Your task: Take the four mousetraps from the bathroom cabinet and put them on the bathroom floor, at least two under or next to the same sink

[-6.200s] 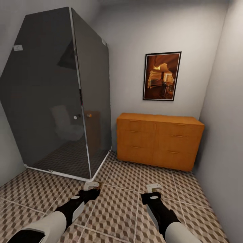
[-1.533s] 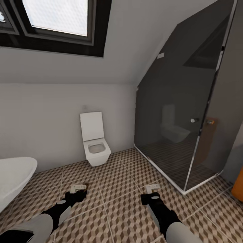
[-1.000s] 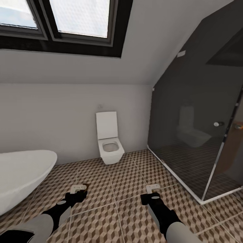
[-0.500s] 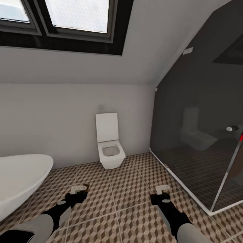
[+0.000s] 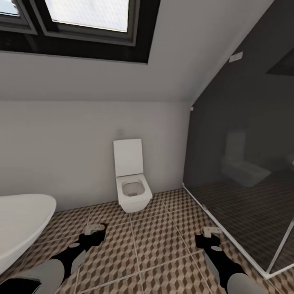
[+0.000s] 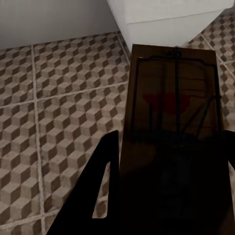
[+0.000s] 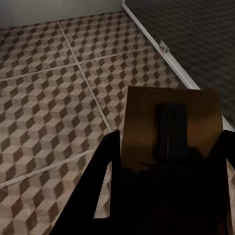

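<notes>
— Which step is this?
— Carrying: the left gripper (image 5: 96,229) is clamped on one mousetrap (image 6: 174,105), the right gripper (image 5: 211,232) on another mousetrap (image 7: 171,129), both over the bathroom floor (image 5: 155,245) near the toilet (image 5: 131,185).
— Next?
— Probably find the sink, then lower them beside it.

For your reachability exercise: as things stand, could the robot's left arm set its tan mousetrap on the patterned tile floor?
Probably yes. The left gripper holds the tan mousetrap over open cube-patterned tile floor; the white bathtub sits off to the side.
</notes>
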